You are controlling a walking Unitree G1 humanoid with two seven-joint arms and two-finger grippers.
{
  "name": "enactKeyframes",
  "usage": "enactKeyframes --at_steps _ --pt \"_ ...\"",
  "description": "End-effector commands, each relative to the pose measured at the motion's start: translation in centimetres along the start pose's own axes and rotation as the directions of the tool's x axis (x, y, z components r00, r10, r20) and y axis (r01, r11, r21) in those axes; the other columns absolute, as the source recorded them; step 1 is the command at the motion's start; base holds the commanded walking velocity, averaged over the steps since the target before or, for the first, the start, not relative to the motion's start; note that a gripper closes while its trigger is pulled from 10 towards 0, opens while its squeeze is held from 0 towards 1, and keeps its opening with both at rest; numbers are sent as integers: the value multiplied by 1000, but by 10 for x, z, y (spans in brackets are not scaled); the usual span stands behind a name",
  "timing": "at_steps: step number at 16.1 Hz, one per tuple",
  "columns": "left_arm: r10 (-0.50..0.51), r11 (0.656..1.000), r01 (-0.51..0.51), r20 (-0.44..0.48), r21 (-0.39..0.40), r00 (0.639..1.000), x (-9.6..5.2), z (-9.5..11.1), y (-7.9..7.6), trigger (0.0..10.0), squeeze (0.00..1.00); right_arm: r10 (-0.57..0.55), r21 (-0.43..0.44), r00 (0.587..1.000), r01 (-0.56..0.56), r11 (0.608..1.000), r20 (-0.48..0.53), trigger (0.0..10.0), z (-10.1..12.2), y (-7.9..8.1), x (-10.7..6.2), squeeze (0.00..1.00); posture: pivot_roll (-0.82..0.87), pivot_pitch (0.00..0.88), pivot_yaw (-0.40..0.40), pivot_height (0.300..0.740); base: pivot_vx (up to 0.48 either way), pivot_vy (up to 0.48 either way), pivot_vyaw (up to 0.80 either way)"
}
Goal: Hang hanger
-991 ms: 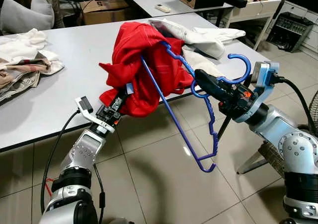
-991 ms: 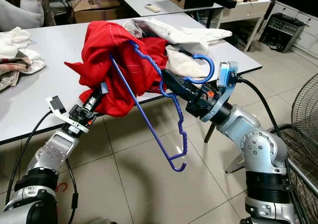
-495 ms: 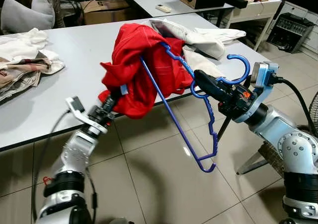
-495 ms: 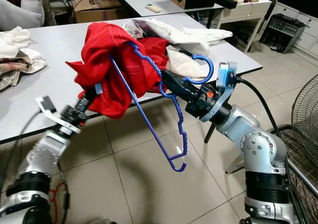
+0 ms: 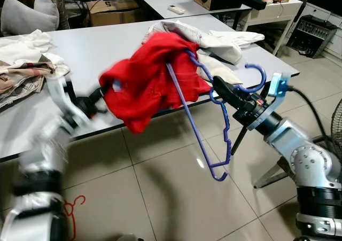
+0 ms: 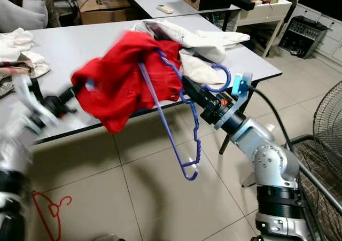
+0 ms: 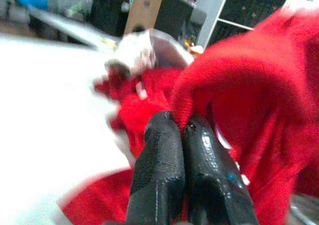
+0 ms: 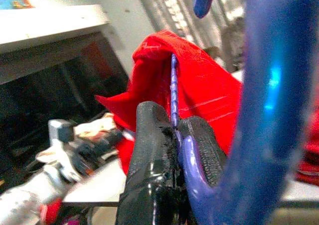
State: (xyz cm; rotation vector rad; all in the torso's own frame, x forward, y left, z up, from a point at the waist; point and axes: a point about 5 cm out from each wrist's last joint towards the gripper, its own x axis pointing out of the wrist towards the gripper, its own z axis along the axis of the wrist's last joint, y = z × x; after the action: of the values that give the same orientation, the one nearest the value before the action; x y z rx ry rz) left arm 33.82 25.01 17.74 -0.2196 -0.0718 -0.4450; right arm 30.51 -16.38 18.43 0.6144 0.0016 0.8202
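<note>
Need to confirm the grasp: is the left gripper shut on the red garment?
Shut: left gripper pinches a fold of the red cloth garment.

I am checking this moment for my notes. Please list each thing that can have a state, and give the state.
left gripper: fingers shut on the red garment.
right gripper: fingers shut on the blue hanger.
red garment: draped over one end of the hanger, held in the air.
blue hanger: tilted, lower end hanging free above the floor.
white clothes: lying crumpled on the table.
</note>
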Motion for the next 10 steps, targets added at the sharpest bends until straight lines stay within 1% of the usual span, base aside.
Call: enactKeyframes --at_steps 1,2,3,4,5,6,7,8,9,10 --pt "-30 998 30 -5 63 1000 8 10 -6 0 0 -37 -23 999 38 999 35 10000 5 -3 -3 0 -101 0 -22 740 0 0 0" --pt "-65 990 57 56 126 996 17 42 -12 0 0 -87 -10 996 87 996 29 10000 -1 -8 -3 0 -85 0 -15 740 0 0 0" --pt "-94 982 83 58 171 994 20 53 -17 0 0 -123 -7 992 123 992 15 10000 -5 -12 -3 0 -85 0 -15 740 0 0 0" --pt "-109 975 97 51 199 993 22 59 -21 0 0 -148 -7 989 148 989 6 10000 -7 -14 -4 0 -85 0 -15 740 0 0 0" --pt "-152 947 139 20 290 988 25 67 -36 0 0 -173 -7 985 173 985 -25 10000 -15 -17 -4 0 -82 0 -5 740 0 0 0" --pt "-176 929 160 17 334 984 28 71 -48 0 0 -168 -3 985 168 986 -49 10000 -20 -16 -4 0 -78 0 -1 740 0 0 0" --pt "-189 916 171 16 363 982 32 73 -58 0 0 -147 3 985 148 989 -87 10000 -26 -13 -3 0 -74 0 0 740 0 0 0" --pt "-208 910 181 33 373 978 37 76 -67 0 0 -135 2 980 137 991 -143 10000 -35 -11 -2 0 -72 0 5 740 0 0 0" --pt "-229 905 197 41 378 973 41 78 -74 0 0 -116 15 978 120 993 -173 10000 -41 -10 -2 0 -71 0 8 740 0 0 0" --pt "-243 900 214 30 380 970 42 78 -77 0 0 -105 24 979 111 994 -177 10000 -42 -9 -1 0 -69 0 9 740 0 0 0"
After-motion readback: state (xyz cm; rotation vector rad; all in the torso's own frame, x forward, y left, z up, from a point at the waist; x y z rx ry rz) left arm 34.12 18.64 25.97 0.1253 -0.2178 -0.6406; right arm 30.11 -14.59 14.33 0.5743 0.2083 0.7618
